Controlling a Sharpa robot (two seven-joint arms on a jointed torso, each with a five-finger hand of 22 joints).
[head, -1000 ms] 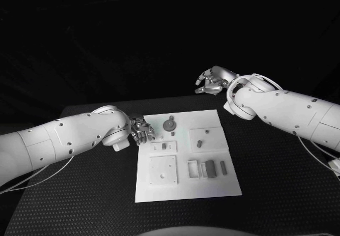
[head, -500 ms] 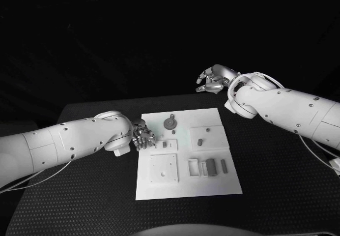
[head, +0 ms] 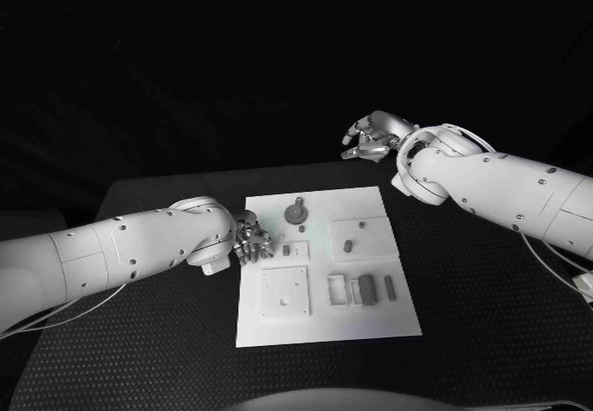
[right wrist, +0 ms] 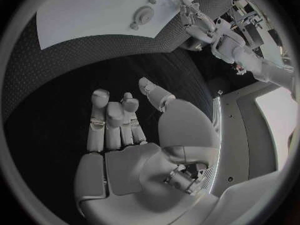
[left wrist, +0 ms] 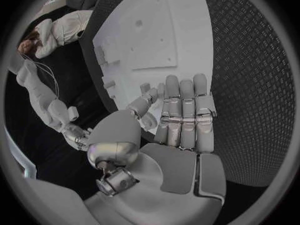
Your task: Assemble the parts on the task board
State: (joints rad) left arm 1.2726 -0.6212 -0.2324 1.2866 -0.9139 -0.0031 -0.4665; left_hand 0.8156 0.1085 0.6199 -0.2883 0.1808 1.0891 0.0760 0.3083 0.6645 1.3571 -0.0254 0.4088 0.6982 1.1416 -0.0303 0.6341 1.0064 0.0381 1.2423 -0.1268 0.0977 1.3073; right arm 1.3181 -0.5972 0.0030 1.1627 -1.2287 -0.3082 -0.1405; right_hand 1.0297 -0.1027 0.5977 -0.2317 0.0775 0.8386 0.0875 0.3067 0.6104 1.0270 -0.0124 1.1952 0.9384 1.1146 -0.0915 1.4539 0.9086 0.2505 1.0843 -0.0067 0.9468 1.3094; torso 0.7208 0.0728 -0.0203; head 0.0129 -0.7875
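Observation:
The white task board (head: pixel 371 210) lies in the middle of the black table. On it are a round grey part (head: pixel 296 214), two small grey parts (head: pixel 349 248) (head: pixel 287 252) and grey bars (head: pixel 366 292) near the front right. My left hand (head: pixel 251 240) hovers at the board's left edge beside the small part, fingers curled and nearly closed, holding nothing (left wrist: pixel 181 120). My right hand (head: pixel 368 137) is raised beyond the table's far edge, fingers loosely bent and empty (right wrist: pixel 122 120). The right wrist view looks down on the board (right wrist: pixel 94 10) and the round part (right wrist: pixel 144 17).
A raised square plate (head: pixel 284 293) and a frame-shaped recess (head: pixel 336 292) sit on the board's front half. Bare black table (head: pixel 494 308) extends to the right and in front of the board.
My left hand has crept mostly frontwards along the board's left edge, toward the small part. The right hand has stayed almost still.

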